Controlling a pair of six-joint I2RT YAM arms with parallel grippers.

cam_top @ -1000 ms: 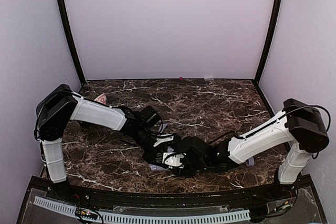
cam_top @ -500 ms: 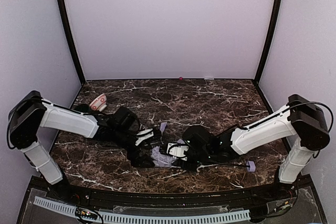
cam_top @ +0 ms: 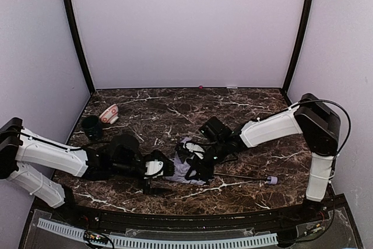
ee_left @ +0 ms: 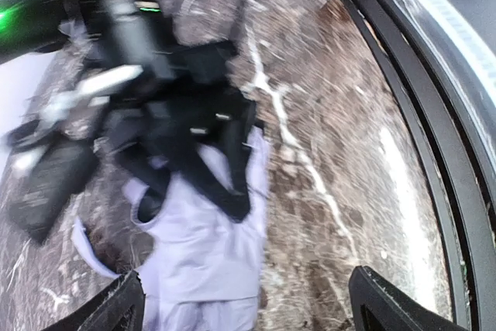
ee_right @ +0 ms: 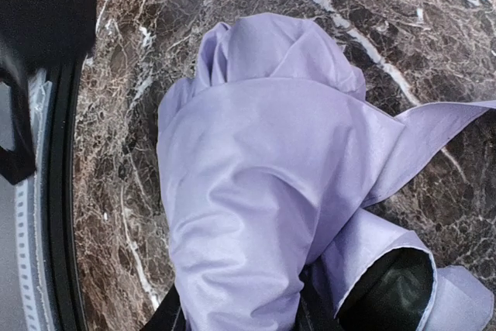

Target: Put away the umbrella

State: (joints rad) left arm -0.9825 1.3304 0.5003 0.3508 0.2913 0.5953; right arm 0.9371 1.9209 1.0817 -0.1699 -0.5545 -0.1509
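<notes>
The umbrella (cam_top: 184, 165) lies collapsed near the table's front middle, its pale lavender canopy (ee_right: 256, 184) bunched in folds with some black underside showing. Its thin black shaft (cam_top: 239, 176) runs right to the small lavender knob (cam_top: 271, 180). My right gripper (cam_top: 200, 166) is shut on the bunched canopy, whose fabric fills the space between its fingers (ee_right: 167, 319). My left gripper (cam_top: 162, 174) stands wide open just left of the canopy. Lavender fabric (ee_left: 205, 261) lies in front of its spread fingers (ee_left: 124, 308), untouched.
A red-patterned bowl (cam_top: 108, 113) lies tipped at the back left, with a small black cup (cam_top: 91, 125) beside it. The black front rail (cam_top: 186, 220) runs close in front of the umbrella. Purple walls enclose the marble table (cam_top: 233, 109).
My left gripper has opened, let go of the canopy and drawn back to the left, rising a little. My right gripper has closed on the canopy, and its arm has swung toward the back.
</notes>
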